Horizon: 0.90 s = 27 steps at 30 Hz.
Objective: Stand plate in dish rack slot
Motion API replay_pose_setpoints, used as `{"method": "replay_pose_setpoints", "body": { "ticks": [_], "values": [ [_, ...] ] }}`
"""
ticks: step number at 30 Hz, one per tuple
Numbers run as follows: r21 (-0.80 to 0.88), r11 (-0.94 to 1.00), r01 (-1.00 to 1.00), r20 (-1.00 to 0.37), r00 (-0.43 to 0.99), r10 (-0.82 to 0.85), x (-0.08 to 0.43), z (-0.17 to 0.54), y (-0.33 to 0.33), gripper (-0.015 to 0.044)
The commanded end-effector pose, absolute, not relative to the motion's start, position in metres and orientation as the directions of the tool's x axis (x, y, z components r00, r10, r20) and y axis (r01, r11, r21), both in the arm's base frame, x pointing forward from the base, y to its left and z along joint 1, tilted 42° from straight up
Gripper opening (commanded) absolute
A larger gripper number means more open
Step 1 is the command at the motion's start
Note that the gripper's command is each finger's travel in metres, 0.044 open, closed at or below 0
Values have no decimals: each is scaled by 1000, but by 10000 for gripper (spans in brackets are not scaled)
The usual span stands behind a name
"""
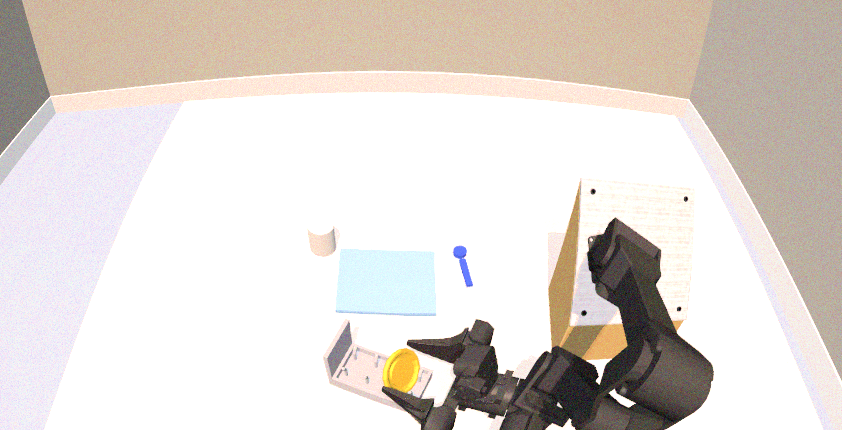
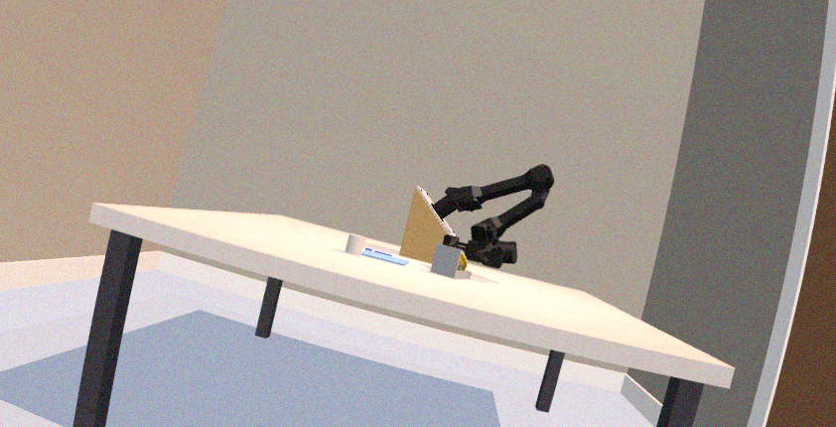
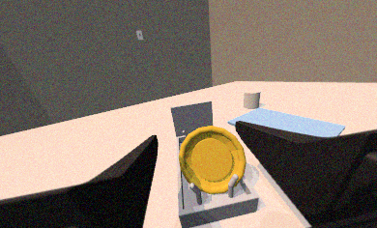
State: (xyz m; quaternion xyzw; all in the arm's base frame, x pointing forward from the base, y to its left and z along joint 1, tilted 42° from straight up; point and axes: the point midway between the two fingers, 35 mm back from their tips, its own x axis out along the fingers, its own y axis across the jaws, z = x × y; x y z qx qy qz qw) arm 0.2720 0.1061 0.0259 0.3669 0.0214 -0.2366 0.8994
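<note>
- The yellow plate (image 1: 401,371) (image 2: 463,260) (image 3: 212,159) stands tilted at the right end of the dish rack (image 1: 339,349) (image 2: 444,260) (image 3: 192,119), behind two pegs — I cannot tell whether its rim is fully seated.
- The rack's tall end panel rises on the left, beyond the plate.
- The gripper (image 1: 395,365) (image 2: 452,243) (image 3: 197,131) is spread wide, pinching nothing, its fingertips either side of the plate; the wrist view shows gaps at both sides.
- A light-blue board (image 1: 385,281) (image 2: 385,257) (image 3: 291,122) lies on the far side of the rack, near it.
- Farther out, a pale cup (image 1: 322,240) (image 2: 354,244) (image 3: 251,99) stands left of the board, a blue spoon-like utensil (image 1: 465,271) right.
- The arm's sloped mount (image 1: 639,209) (image 2: 418,230) blocks the right — open tabletop (image 1: 235,203) (image 2: 233,242) (image 3: 59,164) stretches left.
</note>
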Motion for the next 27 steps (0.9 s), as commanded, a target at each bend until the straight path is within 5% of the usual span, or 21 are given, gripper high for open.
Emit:
{"method": "replay_pose_setpoints", "body": {
  "ticks": [1, 17, 27],
  "values": [
    [643, 620, 449, -217, 884, -415, 270, 48, 87, 400],
    [638, 631, 441, -200, 886, -418, 266, 101, 49, 400],
    [379, 747, 547, -336, 833, -439, 286, 81, 32, 400]
  ]
}}
